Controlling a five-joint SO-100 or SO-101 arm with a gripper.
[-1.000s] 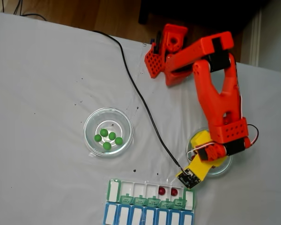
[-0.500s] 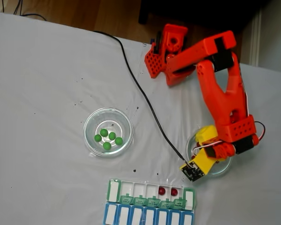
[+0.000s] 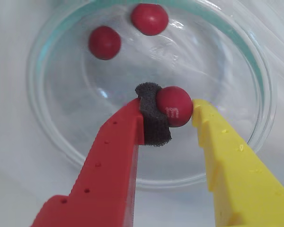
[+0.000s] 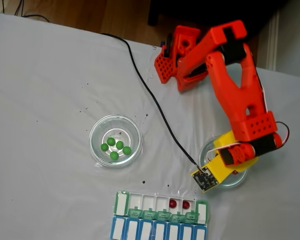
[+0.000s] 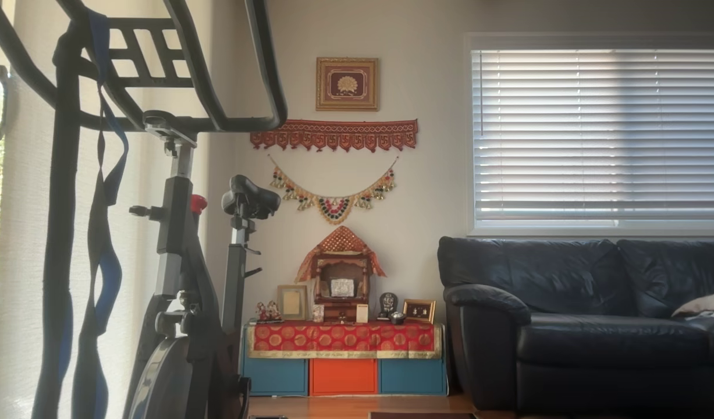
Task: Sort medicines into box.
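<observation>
In the wrist view, a glossy dark red ball (image 3: pixel 174 106) with a faint white mark sat pinched in the pincer (image 3: pixel 173 113), black foam pad (image 3: pixel 153 116) on the red finger (image 3: pixel 114 161) pressing one side, the yellow finger (image 3: pixel 227 156) touching the other. The jaws stood only a ball's width apart. Two more red balls (image 3: pixel 104 42) (image 3: pixel 149 19) lay apart near the far wall of a clear dish (image 3: pixel 262 80), whose far rim was cut off at the top edge.

In the fixed view, the orange arm (image 4: pixel 240 95) reached from its base (image 4: pixel 177 50) across the white desk (image 4: pixel 50 75), bent downward over the right dish (image 4: pixel 237 179). The wrist and its yellow part hid most of that dish and the balls in it. Five green balls (image 4: pixel 115 146) lay in the left dish (image 4: pixel 115 140). The box (image 4: pixel 160 206) lay at the bottom edge, its green row open, with two red balls (image 4: pixel 173 203) (image 4: pixel 186 204) in adjoining cells; the lid labels were too small to read. A blue row (image 4: pixel 157 230) touching it was cut off below. A black cable (image 4: pixel 150 100) ran to the wrist.

The other view showed a room with an exercise bike (image 5: pixel 182 262) and a sofa (image 5: pixel 583 320).
</observation>
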